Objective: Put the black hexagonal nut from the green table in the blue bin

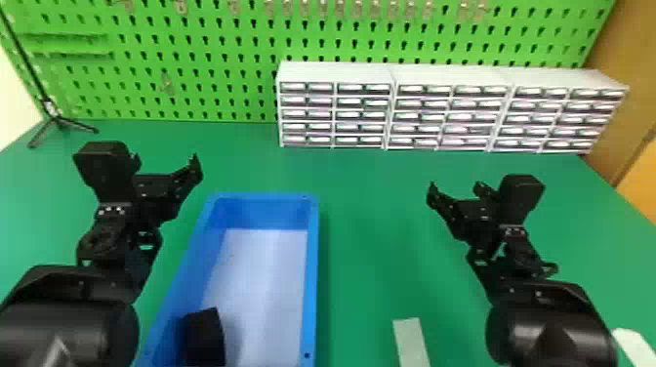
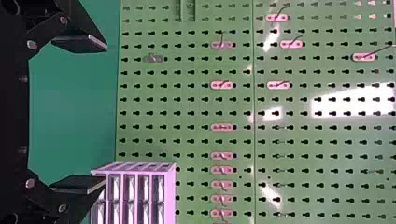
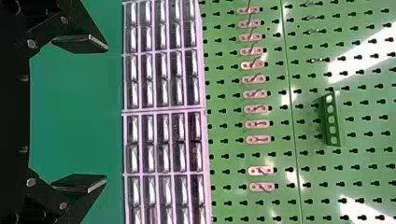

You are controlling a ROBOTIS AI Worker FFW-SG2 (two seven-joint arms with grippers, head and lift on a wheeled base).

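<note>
Left forearm [image 1: 63, 327] foremost; my left fingers [image 1: 194, 170] and right fingers [image 1: 440, 200] spread.
Black piece [image 1: 205, 337], perhaps the nut, inside blue bin [image 1: 311, 273], near six o'clock from the nearer left fingers.

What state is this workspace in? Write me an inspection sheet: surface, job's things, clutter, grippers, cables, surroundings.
Surface: green table, flat.
Job's things: blue bin left of centre, open-topped; black angular object in or over its near left part, can't tell whether it's the nut.
Clutter: pale strip right of the bin; white item at the near right.
Grippers: left gripper and right gripper open, both empty.
Cables: nothing seen.
Surroundings: tripod back left; drawer cabinets before a green pegboard.
</note>
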